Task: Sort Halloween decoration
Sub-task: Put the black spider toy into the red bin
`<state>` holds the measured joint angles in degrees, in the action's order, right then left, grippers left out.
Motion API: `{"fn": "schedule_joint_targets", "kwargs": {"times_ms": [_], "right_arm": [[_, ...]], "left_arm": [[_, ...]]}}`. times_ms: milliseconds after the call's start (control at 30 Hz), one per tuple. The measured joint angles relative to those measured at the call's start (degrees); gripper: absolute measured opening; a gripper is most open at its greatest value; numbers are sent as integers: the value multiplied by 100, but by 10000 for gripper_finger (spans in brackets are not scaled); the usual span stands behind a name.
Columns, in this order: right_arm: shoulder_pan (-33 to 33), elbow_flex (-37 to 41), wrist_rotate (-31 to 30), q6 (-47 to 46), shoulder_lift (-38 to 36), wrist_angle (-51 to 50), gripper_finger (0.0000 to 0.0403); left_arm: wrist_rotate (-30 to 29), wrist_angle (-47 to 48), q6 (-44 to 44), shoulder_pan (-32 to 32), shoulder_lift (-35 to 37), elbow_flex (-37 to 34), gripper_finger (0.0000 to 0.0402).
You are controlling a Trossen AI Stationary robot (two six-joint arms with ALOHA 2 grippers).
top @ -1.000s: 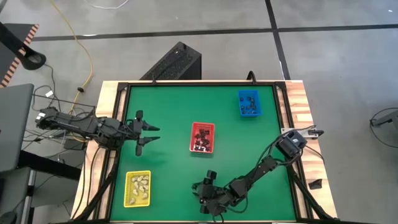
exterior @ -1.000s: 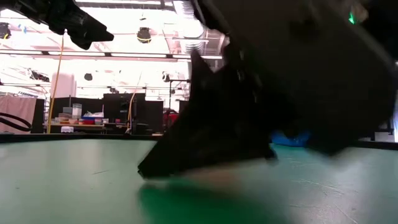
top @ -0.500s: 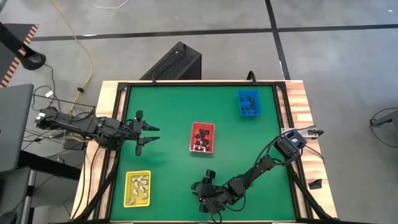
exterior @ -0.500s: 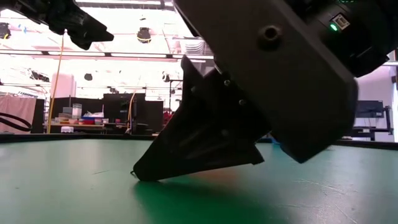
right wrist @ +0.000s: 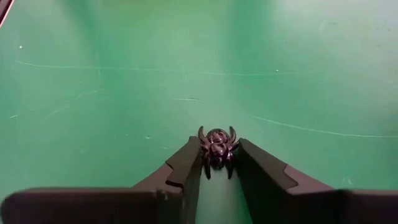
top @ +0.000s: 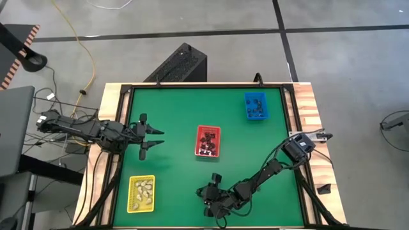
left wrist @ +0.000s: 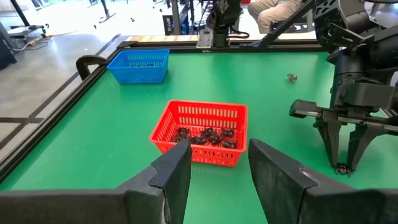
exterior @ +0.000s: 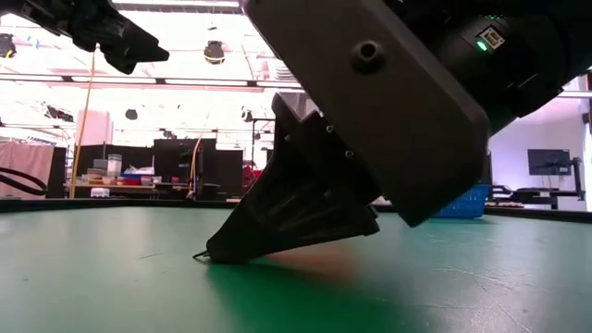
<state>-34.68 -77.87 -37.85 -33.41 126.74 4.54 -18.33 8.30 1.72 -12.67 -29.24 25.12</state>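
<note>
A small black spider (right wrist: 217,149), one piece of the Halloween decoration, lies on the green mat by the table's near edge. My right gripper (top: 209,206) is low over it, fingertips down at the mat (exterior: 208,257), and is closing on it. In the left wrist view it shows as the far gripper (left wrist: 344,167). My left gripper (top: 157,138) hangs open above the table's left side, holding nothing. The red tray (top: 208,141) holds black pieces. The yellow tray (top: 141,193) holds cream lumps. My right gripper has the spider's body (right wrist: 217,153) between its two fingertips, one finger on each side. The fingers slant down from the table's right side. The spider sits on the mat, its legs sticking out ahead of the tips.
A blue tray (top: 256,106) with dark pieces stands at the far right. One small loose piece (left wrist: 291,77) lies on the mat beyond the right arm. A raised black frame (top: 125,115) rims the mat. Open green mat lies between the trays.
My right gripper's body has shifted a little over the mat near the near edge, while its fingertips have stayed low at the same spot.
</note>
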Motion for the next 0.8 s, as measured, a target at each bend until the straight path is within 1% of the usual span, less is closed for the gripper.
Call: {"fn": "schedule_joint_targets", "kwargs": {"times_ms": [133,367,633,700,800], "right_arm": [[-1,2,1,10,-22,-3,124],[60,15,69,223,-169,-6,120],[293,14,-65,1124,-800,-130,119],[410,13,77,1092,-990,-396,119],[552,-2,482,638,-1071,-548,121]], "left_arm": [[0,0,0,-2,0,0,151],[115,0,0,-2,-1,0,151],[122,24,0,0,-1,-2,151],[156,42,0,-1,0,-2,151],[210,118,35,0,0,-2,151]]}}
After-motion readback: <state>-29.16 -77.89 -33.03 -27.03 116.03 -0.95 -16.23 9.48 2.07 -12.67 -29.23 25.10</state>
